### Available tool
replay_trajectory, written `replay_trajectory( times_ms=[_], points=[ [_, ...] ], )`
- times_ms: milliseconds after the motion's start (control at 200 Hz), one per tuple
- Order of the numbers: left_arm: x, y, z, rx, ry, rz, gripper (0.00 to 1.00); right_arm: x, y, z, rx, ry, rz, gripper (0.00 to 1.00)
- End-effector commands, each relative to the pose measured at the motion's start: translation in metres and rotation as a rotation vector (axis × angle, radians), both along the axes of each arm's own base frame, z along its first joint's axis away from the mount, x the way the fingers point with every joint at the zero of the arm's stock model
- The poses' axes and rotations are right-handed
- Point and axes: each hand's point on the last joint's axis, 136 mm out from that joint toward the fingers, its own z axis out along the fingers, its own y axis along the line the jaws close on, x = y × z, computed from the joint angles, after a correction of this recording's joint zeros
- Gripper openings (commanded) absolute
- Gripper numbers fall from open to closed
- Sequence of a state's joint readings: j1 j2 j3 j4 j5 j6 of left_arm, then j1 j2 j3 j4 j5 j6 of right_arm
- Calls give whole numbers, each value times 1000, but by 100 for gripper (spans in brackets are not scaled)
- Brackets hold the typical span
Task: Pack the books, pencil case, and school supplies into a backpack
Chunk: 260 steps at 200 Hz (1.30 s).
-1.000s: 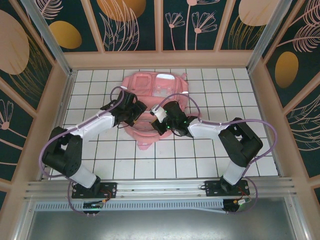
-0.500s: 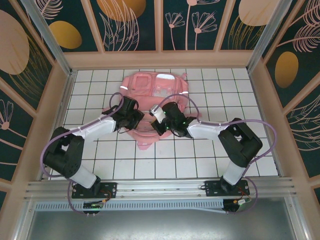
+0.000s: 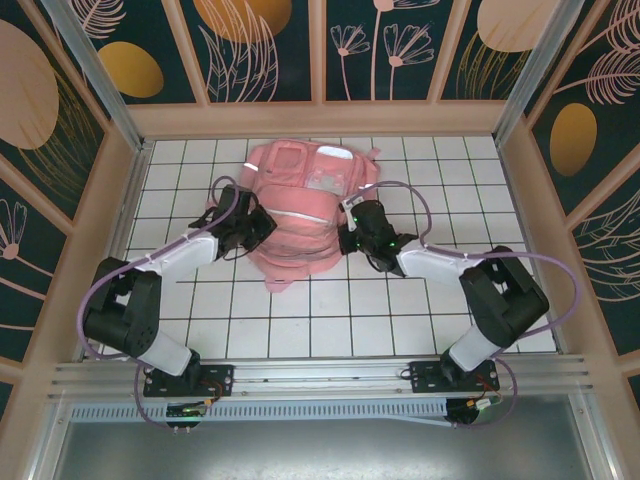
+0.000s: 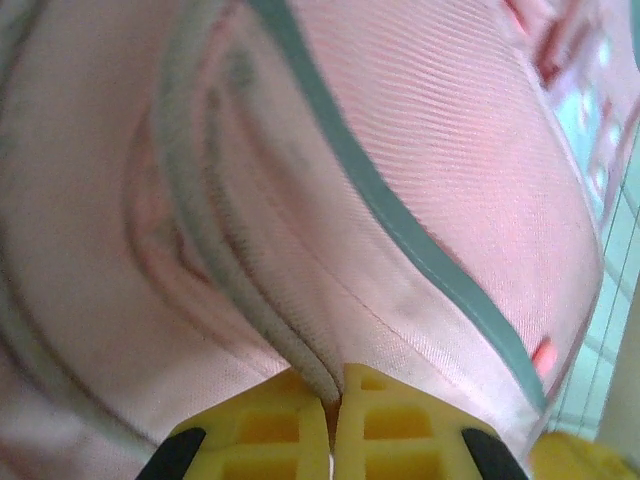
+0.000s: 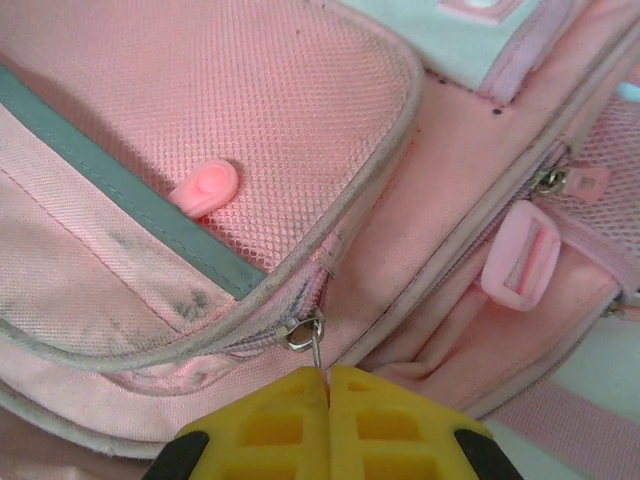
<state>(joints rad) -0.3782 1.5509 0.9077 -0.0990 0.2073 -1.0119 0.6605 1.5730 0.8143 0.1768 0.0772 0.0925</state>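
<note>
**Both tools pinched shut on the pink backpack**

The backpack lies in the middle of the white tiled counter, toward its far side, bunched up into a mound with its clear pockets facing the back wall. One arm reaches in on each side of it.

The left tool is narrow, its yellow fingers pressed together on a grey piped seam at the backpack's left edge. A silver reflective strip runs diagonally across the fabric just above the grip.

The right tool is also closed tight, its fingertips nipping the thin metal zipper pull at the end of a curved zip on the backpack's right side. A small pink rubber tab sits on the mesh panel above, and a pink buckle lies to the right.
</note>
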Motion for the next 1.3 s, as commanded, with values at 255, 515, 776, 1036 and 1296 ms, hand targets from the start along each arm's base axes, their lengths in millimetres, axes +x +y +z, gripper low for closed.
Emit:
replay_trajectory(
  times_ms=[255, 515, 776, 1036, 1296],
  points=[
    [22, 33, -29, 335, -21, -485, 0, 23, -25, 18, -126, -138, 36, 0],
    [24, 23, -11, 344, -94, -632, 0, 49, -54, 28, -76, -135, -115, 4],
    [19, -1, 33, 266, -306, -771, 0, 58, -118, 52, 128, -150, -345, 7],
    [17, -22, 73, 150, -444, -816, 12, 70, -158, 84, 216, -215, -460, 33],
    [38, 43, 179, 540, -856, -411, 99, 19, -204, 189, 237, -631, -529, 99]
  ],
)
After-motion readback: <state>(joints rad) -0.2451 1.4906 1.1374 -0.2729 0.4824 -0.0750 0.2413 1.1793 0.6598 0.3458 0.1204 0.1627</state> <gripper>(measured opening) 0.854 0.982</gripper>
